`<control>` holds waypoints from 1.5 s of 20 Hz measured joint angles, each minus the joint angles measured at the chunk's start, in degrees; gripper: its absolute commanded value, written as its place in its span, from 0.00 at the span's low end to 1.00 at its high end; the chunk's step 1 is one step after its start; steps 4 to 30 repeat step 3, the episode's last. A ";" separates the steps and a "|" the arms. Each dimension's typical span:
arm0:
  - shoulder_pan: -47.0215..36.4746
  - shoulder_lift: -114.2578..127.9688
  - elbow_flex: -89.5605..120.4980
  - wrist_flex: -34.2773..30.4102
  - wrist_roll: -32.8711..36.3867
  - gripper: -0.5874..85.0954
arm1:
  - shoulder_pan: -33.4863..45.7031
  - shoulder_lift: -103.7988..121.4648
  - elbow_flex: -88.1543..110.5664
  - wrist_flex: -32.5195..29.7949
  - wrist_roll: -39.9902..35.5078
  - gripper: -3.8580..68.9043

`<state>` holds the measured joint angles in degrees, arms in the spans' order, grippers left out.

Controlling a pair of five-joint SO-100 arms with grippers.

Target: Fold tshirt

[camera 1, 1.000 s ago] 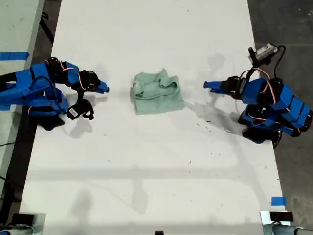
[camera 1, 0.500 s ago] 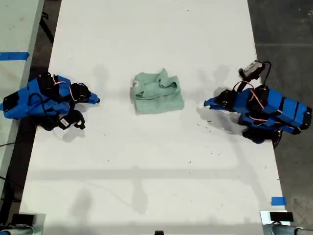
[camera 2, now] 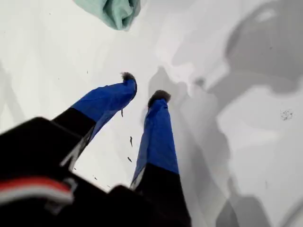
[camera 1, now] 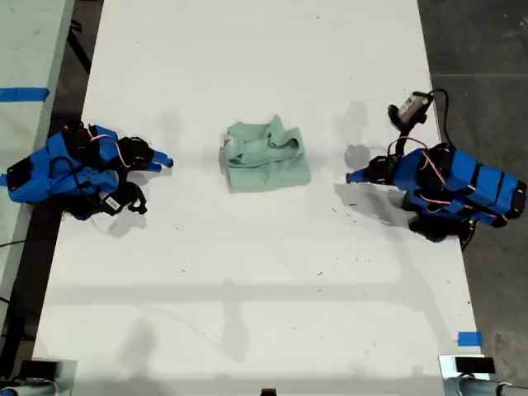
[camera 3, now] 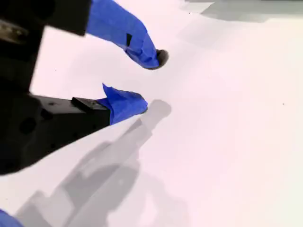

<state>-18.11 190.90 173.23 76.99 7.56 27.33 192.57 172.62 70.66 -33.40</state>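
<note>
Exterior view puts the tshirt [camera 1: 266, 157] in a crumpled, roughly square bundle on the white worktop [camera 1: 264, 289], and everything else is best placed from it. Nothing lies between the tshirt and either arm, only bare worktop with a few dark specks. Your first end effector [camera 1: 353, 176] points at the tshirt from the exterior view's right, well apart from it. Your second end effector [camera 1: 165, 162] points at it from the exterior view's left, also well apart. A strip of blue tape [camera 1: 469, 338] sits far from the tshirt, toward the exterior view's lower right.

The first wrist view adds what the exterior view is too small to show. The first end effector [camera 2: 143, 87] is released, its jaws a little apart with nothing between them, and one corner of the tshirt [camera 2: 116, 12] lies ahead of the tips. The second wrist view shows the second end effector [camera 3: 150, 80] released too, jaws apart over bare worktop, with no cloth in sight.

Compared with a second ago, both arms have drawn back from the tshirt and sunk lower. The tshirt has not shifted.
</note>
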 measured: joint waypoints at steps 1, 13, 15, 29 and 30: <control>0.00 0.00 0.00 0.00 0.00 0.12 | 0.00 0.00 0.00 0.00 0.00 0.15; 0.00 0.00 0.00 0.00 0.00 0.12 | 0.00 0.00 0.00 0.00 0.00 0.14; 0.00 0.00 0.00 0.00 0.00 0.12 | 0.00 0.00 0.00 0.00 0.00 0.14; 0.00 0.00 0.00 0.00 0.00 0.12 | 0.00 0.00 0.00 0.00 0.00 0.14; 0.00 0.00 0.00 0.00 0.00 0.12 | 0.00 0.00 0.00 0.00 0.00 0.14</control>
